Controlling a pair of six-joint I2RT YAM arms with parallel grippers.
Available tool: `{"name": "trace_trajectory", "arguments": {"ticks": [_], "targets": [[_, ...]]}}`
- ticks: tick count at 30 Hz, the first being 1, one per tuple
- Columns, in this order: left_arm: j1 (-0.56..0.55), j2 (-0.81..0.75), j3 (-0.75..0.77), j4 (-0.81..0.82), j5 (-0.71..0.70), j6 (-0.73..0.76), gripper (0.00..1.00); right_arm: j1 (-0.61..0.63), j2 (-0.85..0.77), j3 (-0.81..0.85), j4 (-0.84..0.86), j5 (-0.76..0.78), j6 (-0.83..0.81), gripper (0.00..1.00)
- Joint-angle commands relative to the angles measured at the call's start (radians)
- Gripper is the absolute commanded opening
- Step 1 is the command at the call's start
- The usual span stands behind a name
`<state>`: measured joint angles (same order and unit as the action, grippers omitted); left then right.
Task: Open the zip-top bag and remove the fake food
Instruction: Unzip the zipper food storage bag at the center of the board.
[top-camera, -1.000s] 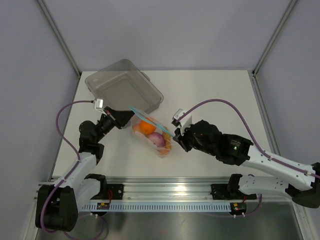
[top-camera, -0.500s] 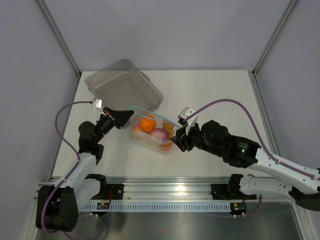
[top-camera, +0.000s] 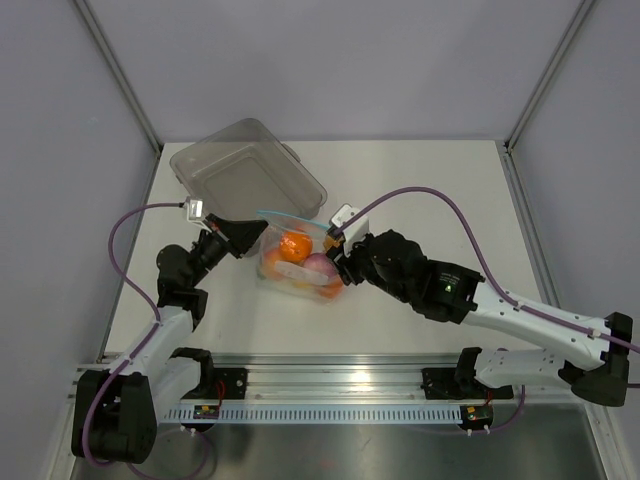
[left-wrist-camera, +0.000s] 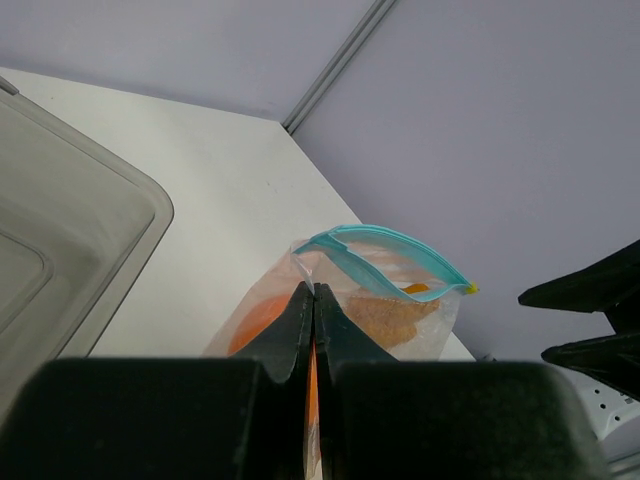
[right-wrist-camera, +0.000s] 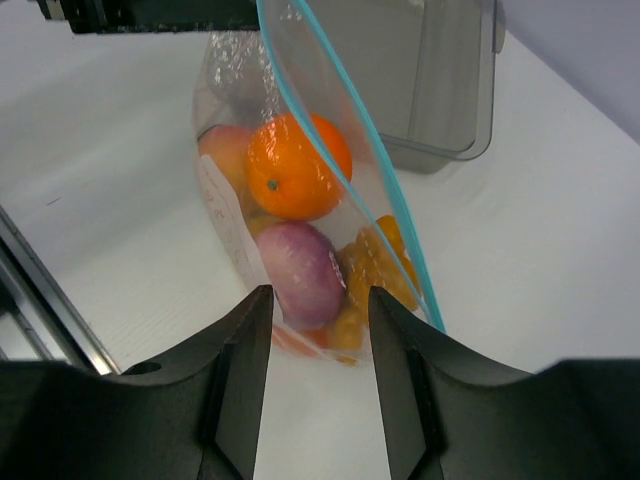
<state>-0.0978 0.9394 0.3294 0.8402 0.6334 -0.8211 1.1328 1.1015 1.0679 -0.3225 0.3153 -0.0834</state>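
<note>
Zip-top bag sits left of the table centre, just on the near side of the clear tub, which lies toward the far left corner.

Left tool: fully closed, pinching the bag's lip just below the zip strip. The strip bows into a loop, so the mouth reads as open.

Right tool: jaws about half apart and empty, lined up on the fake food. The purple piece is nearest, with the orange piece behind it. Cannot tell whether the fingertips are inside the mouth or outside the film.

Risks:
- Closing outside the film grabs plastic with the food, so the whole bag drags.
- The left pinch is narrow. A pull toward the right edge could slip the lip free and collapse the mouth.
- Round pieces may squirt out of the jaws, deeper into the bag.
</note>
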Motion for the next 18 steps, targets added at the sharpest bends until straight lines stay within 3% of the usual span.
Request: {"name": "trace_trajectory", "arguments": {"ticks": [1, 7, 18], "targets": [[0.006, -0.004, -0.01, 0.089, 0.015, 0.002, 0.0, -0.005, 0.026, 0.093, 0.076, 0.073, -0.05, 0.5], [0.004, -0.004, -0.012, 0.097, 0.02, 0.005, 0.0, -0.028, 0.098, 0.147, 0.079, 0.067, -0.081, 0.5], [0.004, -0.001, -0.015, 0.108, 0.023, 0.007, 0.0, -0.159, 0.19, 0.24, 0.05, -0.143, -0.081, 0.52]]}}
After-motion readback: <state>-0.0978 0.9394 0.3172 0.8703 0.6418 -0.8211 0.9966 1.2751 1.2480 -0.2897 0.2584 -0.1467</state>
